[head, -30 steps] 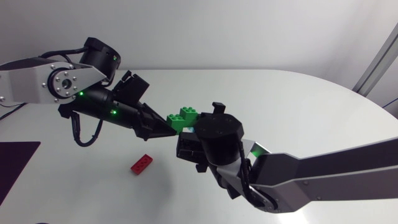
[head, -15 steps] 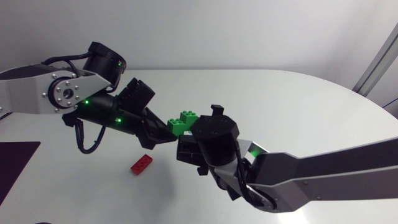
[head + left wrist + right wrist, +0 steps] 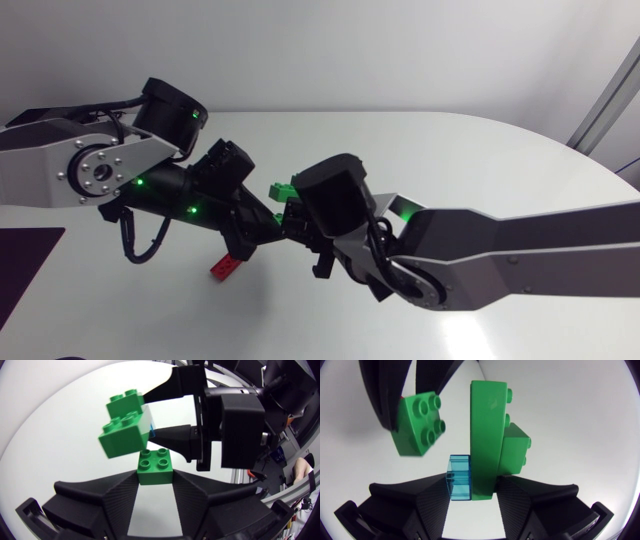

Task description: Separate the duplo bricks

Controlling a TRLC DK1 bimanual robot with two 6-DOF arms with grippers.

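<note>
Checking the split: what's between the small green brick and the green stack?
A clear blue brick; the right wrist view shows it between the small green brick and the green stack.

Left arm (image 3: 95, 172) and right arm (image 3: 500, 262) meeting mid-table, green bricks (image 3: 280, 190) between them, red brick (image 3: 227, 265) on white table (image 3: 480, 160) below

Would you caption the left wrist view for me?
Left end effector grips one green brick; right end effector holds the stack.

Lab, white table (image 3: 480, 170), left arm (image 3: 60, 170), right arm (image 3: 520, 260)
</note>
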